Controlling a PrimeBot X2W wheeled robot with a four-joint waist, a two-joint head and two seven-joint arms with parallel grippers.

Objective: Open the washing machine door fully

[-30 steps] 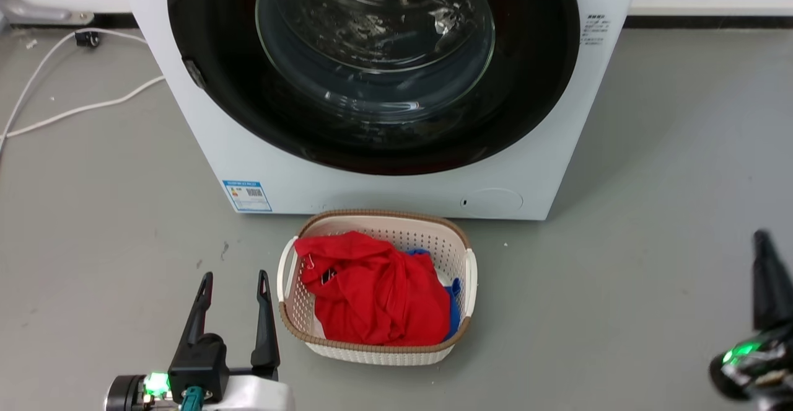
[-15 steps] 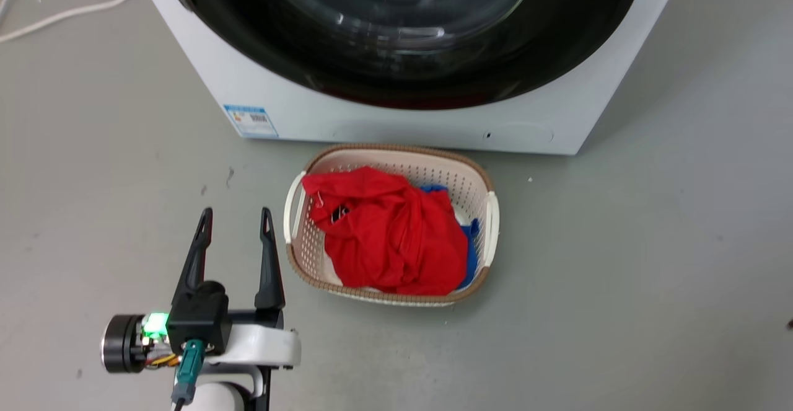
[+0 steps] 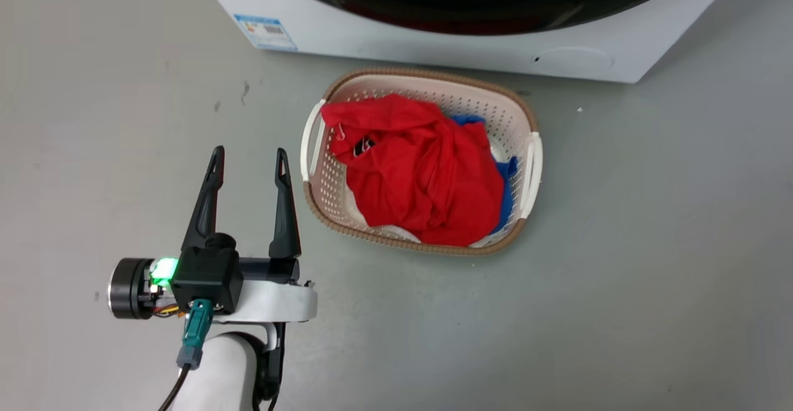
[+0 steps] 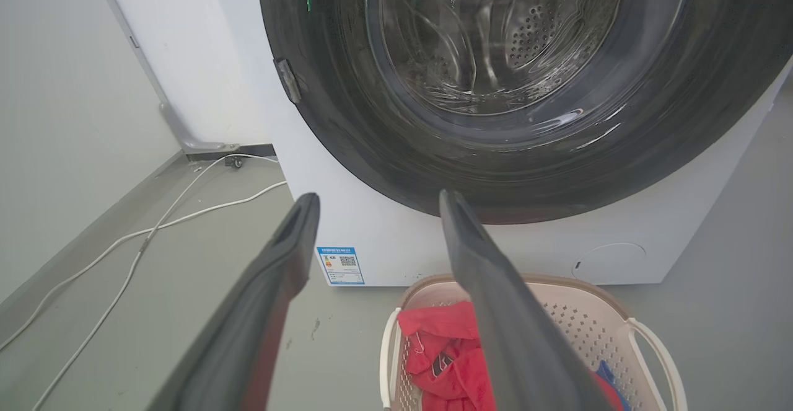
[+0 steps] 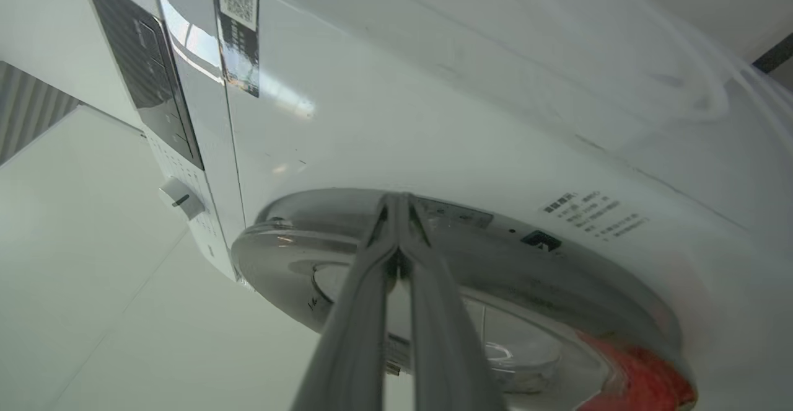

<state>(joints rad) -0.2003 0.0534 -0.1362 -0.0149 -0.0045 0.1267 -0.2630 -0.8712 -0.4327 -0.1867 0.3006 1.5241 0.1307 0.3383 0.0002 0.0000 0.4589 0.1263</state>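
Observation:
The washing machine point(image 3: 433, 48) is a white box at the top of the head view, with the lower edge of the black washing machine door point(image 3: 471, 2) showing. In the left wrist view the door point(image 4: 347, 126) lies flat against the front, its glass bowl point(image 4: 495, 39) showing the drum. My left gripper point(image 3: 249, 154) hovers open and empty over the floor, left of the basket; its fingers point(image 4: 279, 274) point at the machine's lower front. My right gripper point(image 5: 396, 203) is shut, tips together at the rim of the door point(image 5: 495, 256); whether they touch it I cannot tell.
A white laundry basket point(image 3: 322, 188) with a brown rim holds a red garment point(image 3: 421, 169) right in front of the machine. White cables point(image 4: 155, 231) trail over the floor at the left. The control panel point(image 5: 148, 82) and a knob point(image 5: 179, 199) sit beyond the door.
The head camera has tilted down, so machine and basket slid up the picture. The right gripper, at the lower right edge a second ago, has left the head view.

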